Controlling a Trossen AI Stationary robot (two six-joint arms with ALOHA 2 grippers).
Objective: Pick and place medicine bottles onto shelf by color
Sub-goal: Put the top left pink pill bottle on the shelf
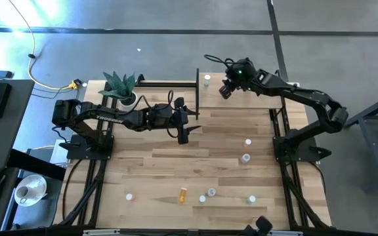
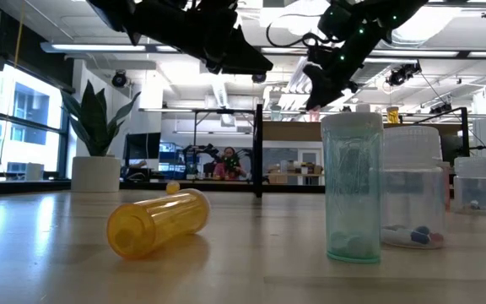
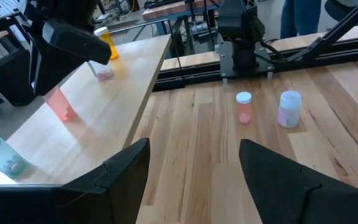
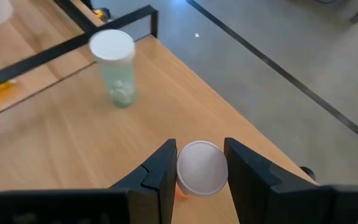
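1. The right gripper (image 4: pixel 199 171) pinches a white-capped bottle (image 4: pixel 199 168) above the shelf (image 4: pixel 73 130), near a green bottle (image 4: pixel 114 67) standing on it
2. The left gripper (image 3: pixel 194 168), fingers spread and empty, hangs beside the shelf over the table (image 3: pixel 216 143)

A white-capped bottle (image 4: pixel 201 168) sits clamped upright in the right gripper (image 4: pixel 201 163) jaws above the pale shelf (image 4: pixel 73 130), near a standing teal bottle (image 4: pixel 117 68). An orange bottle (image 2: pixel 157 221) lies on the surface among other upright bottles (image 1: pixel 245 158).
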